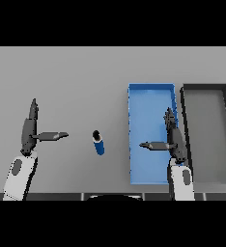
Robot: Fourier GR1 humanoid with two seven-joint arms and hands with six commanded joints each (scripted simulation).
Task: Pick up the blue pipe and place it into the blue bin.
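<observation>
A short blue pipe (99,143) with a dark open end lies on the grey table, between the two hands. The blue bin (146,102) stands to its right, long side running away from me. My right hand (174,140) hovers over the bin's right part, fingers straight and thumb pointing left, holding nothing. My left hand (29,130) is at the left of the table, open, its thumb pointing right toward the pipe, a short way from it.
A dark-rimmed grey bin (184,103) stands directly right of the blue bin, reaching the view's right edge.
</observation>
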